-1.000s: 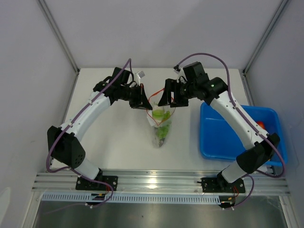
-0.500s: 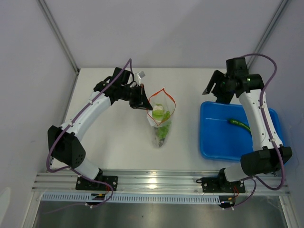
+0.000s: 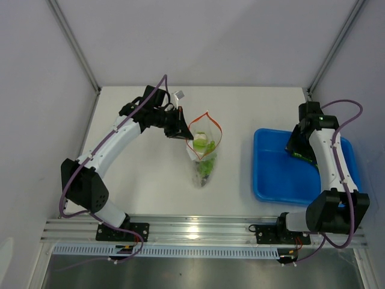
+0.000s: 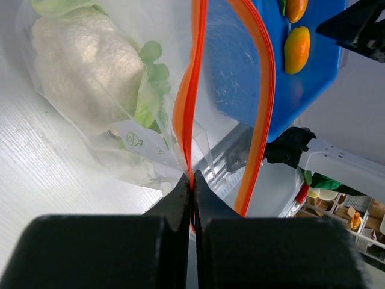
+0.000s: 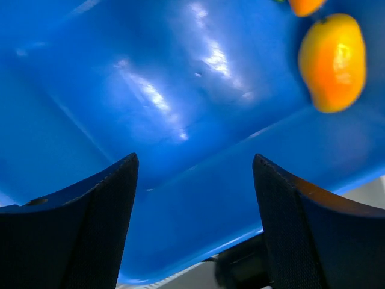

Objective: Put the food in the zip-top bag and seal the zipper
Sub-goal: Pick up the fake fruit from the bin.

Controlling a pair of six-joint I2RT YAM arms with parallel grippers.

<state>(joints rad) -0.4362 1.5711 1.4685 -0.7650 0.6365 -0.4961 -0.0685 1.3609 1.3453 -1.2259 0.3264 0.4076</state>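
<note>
The clear zip-top bag (image 3: pixel 203 150) lies on the white table with its mouth held up and open, green and pale food (image 3: pixel 204 146) inside. Its orange-red zipper (image 3: pixel 204 115) forms an open loop. My left gripper (image 3: pixel 182 133) is shut on the zipper's left edge; the left wrist view shows the strip (image 4: pixel 187 114) pinched between the fingertips and the bag's food (image 4: pixel 84 66) beyond. My right gripper (image 3: pixel 299 150) is open and empty, above the blue tray (image 3: pixel 271 180). The right wrist view shows a yellow-orange fruit (image 5: pixel 332 62) on the tray floor, ahead and right of the fingers.
The blue tray (image 5: pixel 180 90) stands at the table's right side, near the right wall. A small white part is fixed to the left gripper. An aluminium rail (image 3: pixel 198 229) runs along the near table edge.
My right gripper moved away from the bag's right mouth edge, swung right and came down over the blue tray. The left gripper kept its hold; the bag mouth stays open.
</note>
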